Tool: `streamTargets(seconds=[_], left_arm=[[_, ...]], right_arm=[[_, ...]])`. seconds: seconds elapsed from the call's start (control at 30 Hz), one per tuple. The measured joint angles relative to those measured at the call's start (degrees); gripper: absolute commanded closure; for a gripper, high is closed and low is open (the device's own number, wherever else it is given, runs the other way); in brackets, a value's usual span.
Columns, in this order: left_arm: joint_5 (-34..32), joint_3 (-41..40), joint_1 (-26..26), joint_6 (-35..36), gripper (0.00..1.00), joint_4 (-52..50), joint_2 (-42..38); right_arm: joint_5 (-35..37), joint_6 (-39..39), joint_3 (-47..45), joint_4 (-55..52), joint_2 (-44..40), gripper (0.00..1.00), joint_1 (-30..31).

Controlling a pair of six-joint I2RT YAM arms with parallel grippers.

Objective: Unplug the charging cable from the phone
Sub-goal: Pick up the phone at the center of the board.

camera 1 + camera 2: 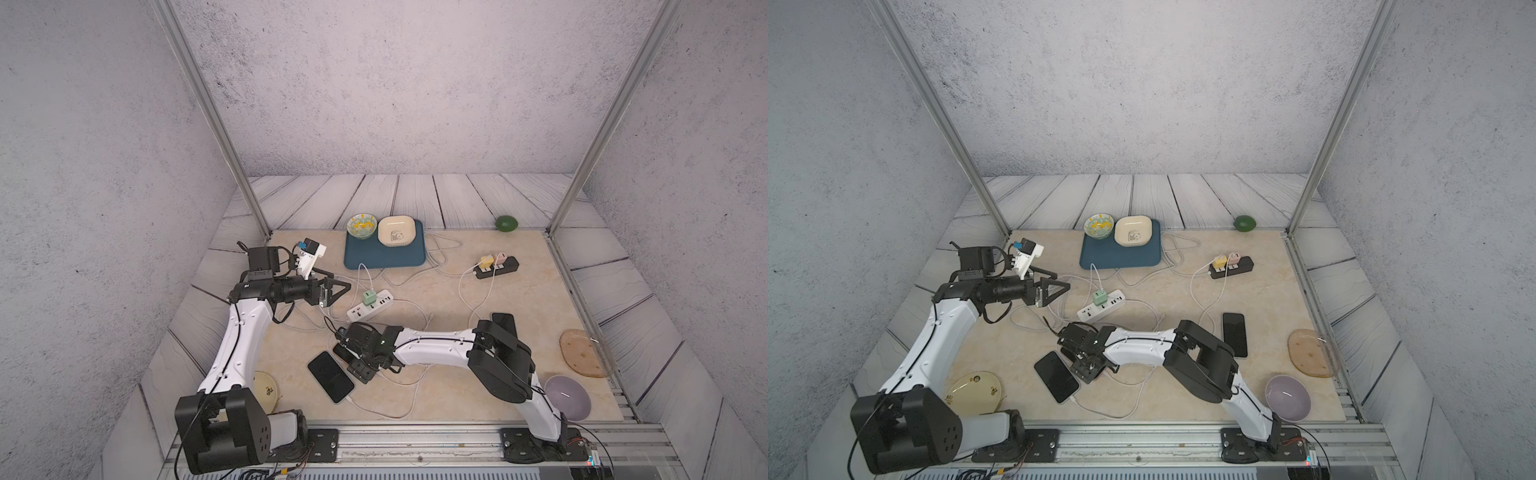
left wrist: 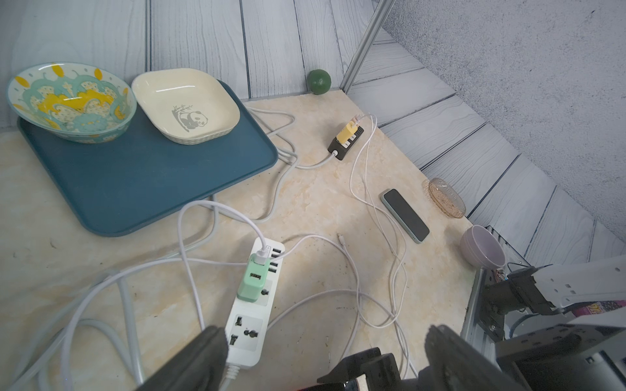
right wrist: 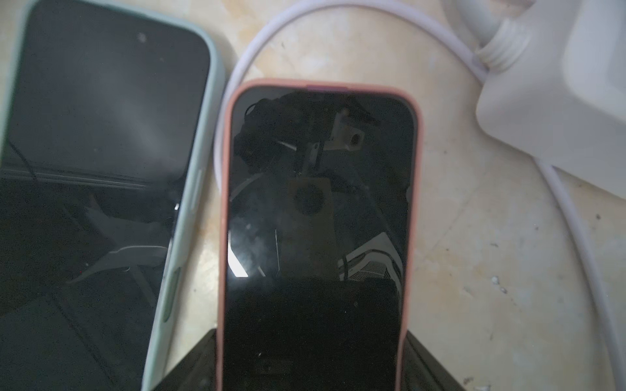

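Two fingers of my right gripper (image 3: 305, 367) straddle the pink phone (image 3: 318, 203); whether they pinch it yet I cannot tell. I'd clamp its sides firmly, then bring the wide, empty left gripper (image 2: 325, 353) for the white cable (image 3: 252, 50), whose plug looks hidden beneath this hand
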Motion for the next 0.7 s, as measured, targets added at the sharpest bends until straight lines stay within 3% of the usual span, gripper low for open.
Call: streamTargets(seconds=[0.3, 0.7], left_arm=[[0.6, 0.0, 0.1, -0.4, 0.02, 0.0, 0.0], [2.1, 0.0, 0.3, -1.2, 0.02, 0.0, 0.0]], right_arm=[[2.6, -0.2, -3.8, -0.2, -4.2, 0.43, -0.3], [2.4, 2.1, -14.4, 6.1, -19.4, 0.50, -6.6]])
